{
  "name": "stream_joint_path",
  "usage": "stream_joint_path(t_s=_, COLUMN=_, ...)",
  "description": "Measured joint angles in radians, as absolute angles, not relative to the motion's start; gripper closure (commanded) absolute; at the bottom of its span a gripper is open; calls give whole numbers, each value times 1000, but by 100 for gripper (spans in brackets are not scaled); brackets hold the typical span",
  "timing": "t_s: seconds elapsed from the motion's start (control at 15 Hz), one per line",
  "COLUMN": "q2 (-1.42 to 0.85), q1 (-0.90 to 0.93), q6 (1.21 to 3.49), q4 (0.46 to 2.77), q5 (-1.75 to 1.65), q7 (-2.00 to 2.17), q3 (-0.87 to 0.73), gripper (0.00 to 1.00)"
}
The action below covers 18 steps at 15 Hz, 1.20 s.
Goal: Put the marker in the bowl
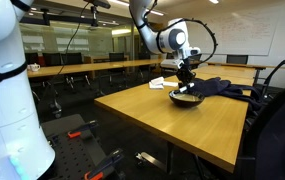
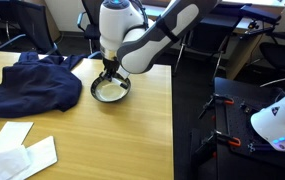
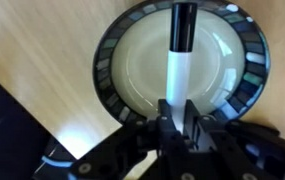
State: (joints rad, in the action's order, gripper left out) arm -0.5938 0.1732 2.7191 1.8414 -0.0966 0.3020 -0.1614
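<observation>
The bowl [image 3: 132, 62] has a dark patterned rim and a pale inside; it sits on the wooden table in both exterior views [image 1: 186, 98] [image 2: 112, 91]. My gripper [image 3: 178, 112] is shut on a white marker [image 3: 179, 55] with a black cap and holds it right over the bowl's middle. In the exterior views the gripper [image 1: 188, 82] [image 2: 113, 78] hangs just above the bowl, and the marker itself is small but can be made out there.
A dark blue cloth [image 2: 27, 80] lies on the table beside the bowl, also seen in an exterior view [image 1: 220, 86]. White papers [image 2: 17, 150] lie near the table's front. Office chairs [image 1: 267, 110] stand round the table. The table edge [image 2: 170, 120] is near.
</observation>
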Motion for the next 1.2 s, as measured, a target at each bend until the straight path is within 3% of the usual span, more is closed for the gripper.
stream_joint_path(t_s=0.33, q2=-622, q1=195, q6=2760, q4=1840, q5=-116, q7=364, q3=-203, gripper=93)
stream_joint_path(t_s=0.4, q2=-624, q1=201, q6=2769, q4=1840, q5=-116, q7=384, q3=-206, gripper=55)
stream_joint_path(t_s=0.53, q2=-625, q1=216, q6=2789, q4=1842, q5=-115, q7=436, q3=-222, gripper=48)
stream_joint_path(t_s=0.93, q2=-545, q1=275, q6=2844, q4=1960, q5=-106, q7=544, q3=-301, gripper=1)
stream_joint_path(t_s=1.2, q2=-338, q1=278, q6=2809, q4=2173, q5=-106, q7=531, q3=-287, gripper=0)
